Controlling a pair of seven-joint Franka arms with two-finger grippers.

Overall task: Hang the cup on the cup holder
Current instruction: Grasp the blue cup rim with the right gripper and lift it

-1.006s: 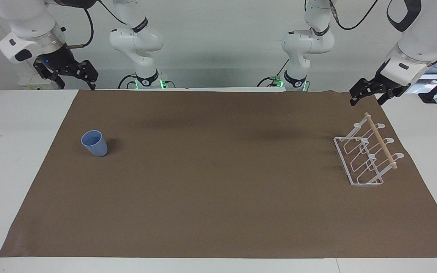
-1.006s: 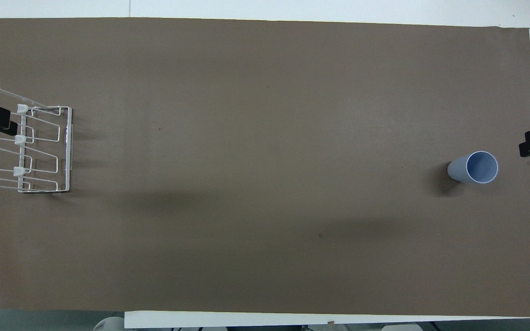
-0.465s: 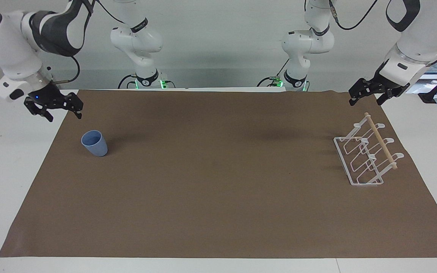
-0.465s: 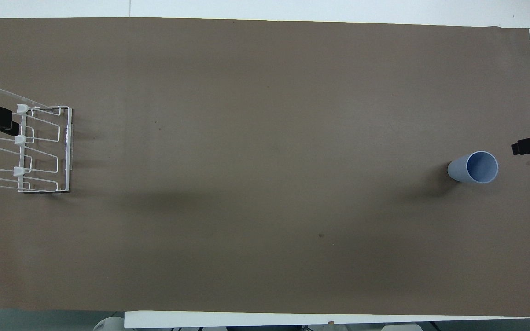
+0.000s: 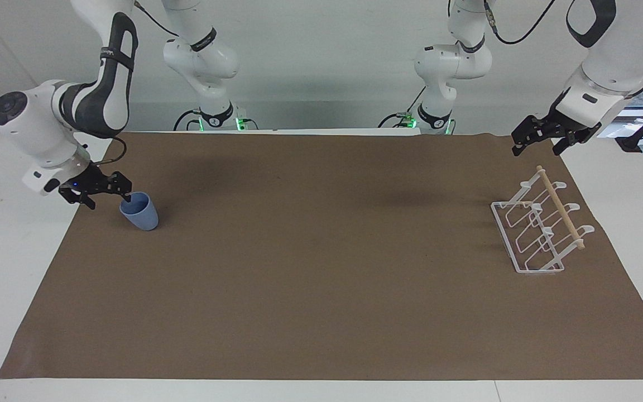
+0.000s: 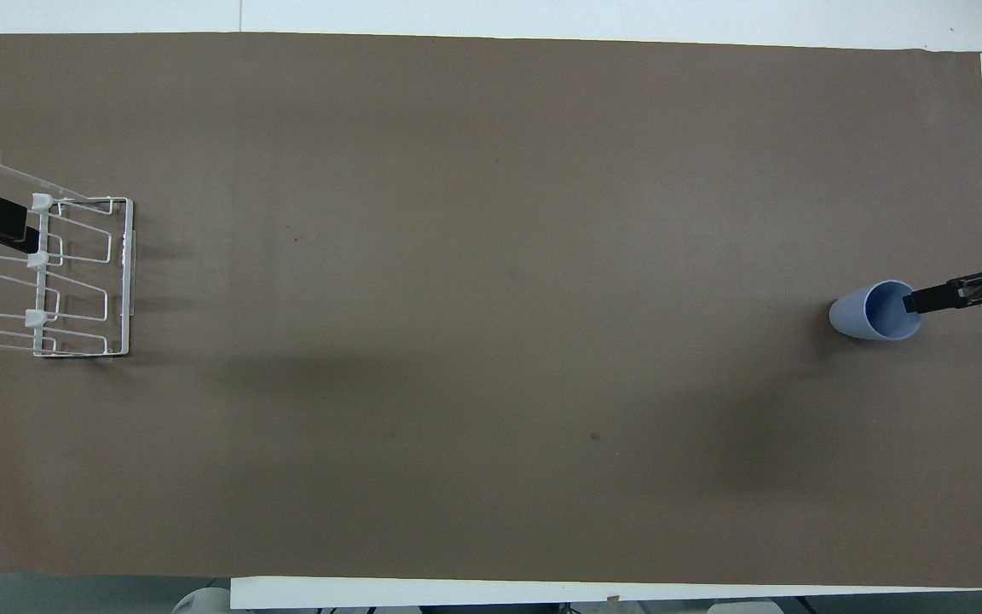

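Cup [image 5: 139, 211] upright on the brown mat [image 5: 321, 268], near the mat's edge at my right arm's end of the table. My right gripper [image 5: 109, 196] is down at its rim, fingers spread, one tip over the rim's inner side, nothing gripped. My left gripper [image 5: 539, 138] waits in the air high above the rack [image 5: 539, 226], fingers apart and holding nothing. Rack sits at my left arm's end, close to the mat's edge, wooden rod [image 5: 560, 206] across its top. Between cup and rack lies wide bare mat.
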